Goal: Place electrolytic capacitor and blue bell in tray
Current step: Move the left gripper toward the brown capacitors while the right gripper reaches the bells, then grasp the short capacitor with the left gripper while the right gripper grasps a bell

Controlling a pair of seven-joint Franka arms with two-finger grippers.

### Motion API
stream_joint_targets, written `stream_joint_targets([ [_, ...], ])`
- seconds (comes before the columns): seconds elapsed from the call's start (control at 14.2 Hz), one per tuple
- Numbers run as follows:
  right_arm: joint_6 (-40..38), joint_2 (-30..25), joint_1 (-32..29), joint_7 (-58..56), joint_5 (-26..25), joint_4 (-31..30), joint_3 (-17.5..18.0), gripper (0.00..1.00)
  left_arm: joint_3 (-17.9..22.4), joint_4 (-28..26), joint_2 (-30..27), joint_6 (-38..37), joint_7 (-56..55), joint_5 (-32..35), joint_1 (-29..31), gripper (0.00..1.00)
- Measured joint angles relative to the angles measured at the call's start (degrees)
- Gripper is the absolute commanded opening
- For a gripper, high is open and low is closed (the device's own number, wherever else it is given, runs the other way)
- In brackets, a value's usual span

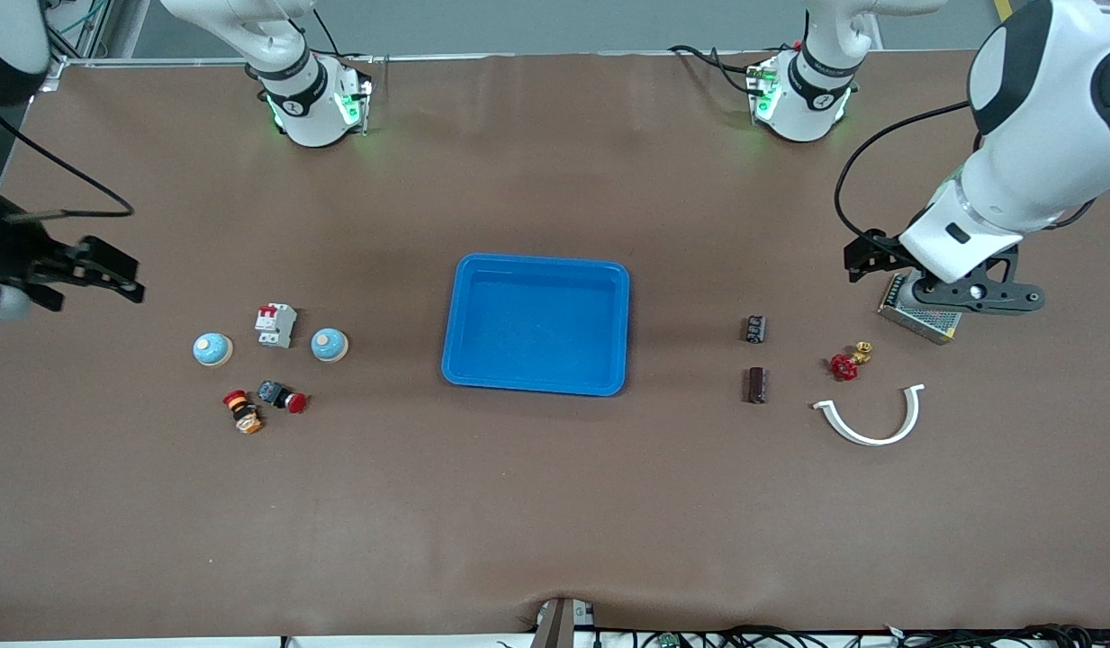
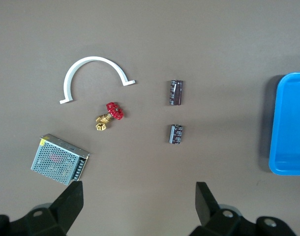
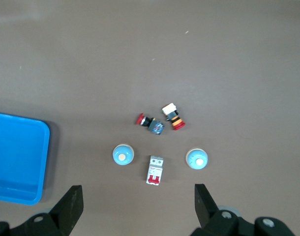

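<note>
Our left gripper is hanging fingers wide apart, nothing in it, over the metal mesh power supply at the left arm's end of the table. The right gripper is the same story, spread open and empty, up over bare table at the right arm's end, near the cluster of small parts.

So we're at the very start: the blue tray sits empty mid-table, nothing picked yet. Two dark capacitors lie between the tray and the left gripper, one farther from the front camera and one nearer. Two blue bells sit at the right arm's end, one closer to the tray and one farther out, with a white breaker between them.

Next we'd guess each arm drops onto its own part; the capacitors lie on their sides, so the fingers need to straddle the body.

Hard to make out: which capacitor or bell is meant, and the power supply is partly covered by the left gripper in the front view. The red-handled valve, white curved clip and the two pushbuttons look like distractors.
</note>
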Motion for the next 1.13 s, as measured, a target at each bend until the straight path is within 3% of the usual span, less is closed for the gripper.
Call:
stream_joint_targets([
  [0.21, 0.21, 3.78, 3.80, 0.21, -0.21, -0.09, 0.09, 1.00, -0.83, -5.55, -1.51, 4.96, -0.18, 0.00, 0.00, 1.00],
  [0.56, -0.03, 6.91, 4.45, 0.35, -0.35, -0.73, -0.16, 1.00, -1.73, -13.70, -3.26, 9.35, -0.19, 0.00, -0.01, 1.00],
  [1.13, 10.87, 8.51, 7.96, 6.36, -0.65, -11.82, -0.25, 1.00, -4.31, -24.27, -3.28, 20.78, -4.03, 0.00, 0.03, 1.00],
])
